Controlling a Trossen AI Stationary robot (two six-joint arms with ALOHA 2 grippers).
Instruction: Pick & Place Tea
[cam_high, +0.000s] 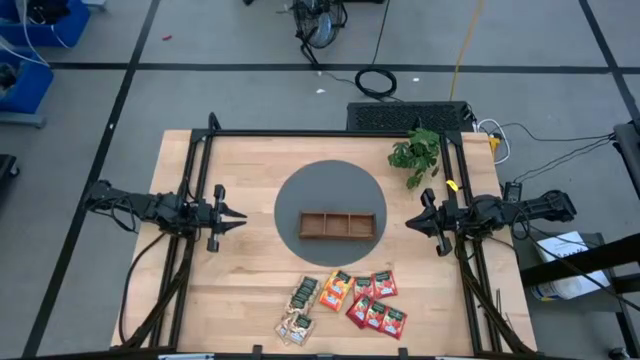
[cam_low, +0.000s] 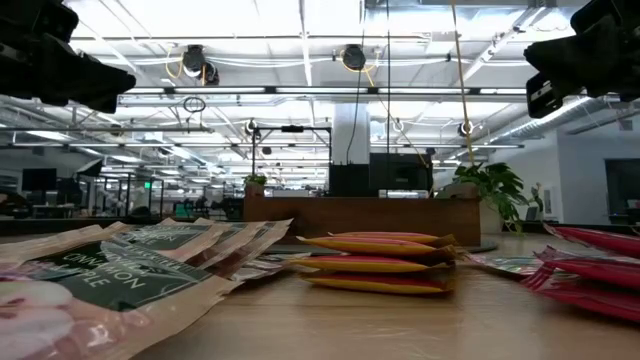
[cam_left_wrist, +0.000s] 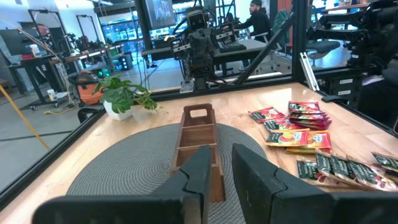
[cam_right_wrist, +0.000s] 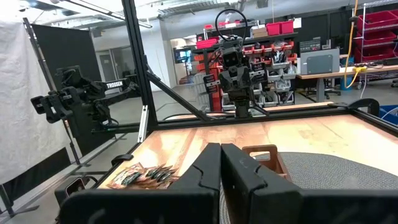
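A: Where did the tea packets (cam_high: 345, 303) lie?

B: Heaped at the desk's (cam_high: 250, 170) near edge, pale ones beside orange and red, well apart from the wooden 3-compartment tray (cam_high: 338, 224) on the round grey mat (cam_high: 290, 200). Probably dumped there as the supply to sort.

A: And the arms?

B: The left gripper (cam_high: 236, 216) hovered left of the mat, fingers slightly parted, grasping nothing. The right gripper (cam_high: 414, 222) hovered opposite, fingers clenched, empty. The potted plant (cam_high: 416, 153) stood clear behind.
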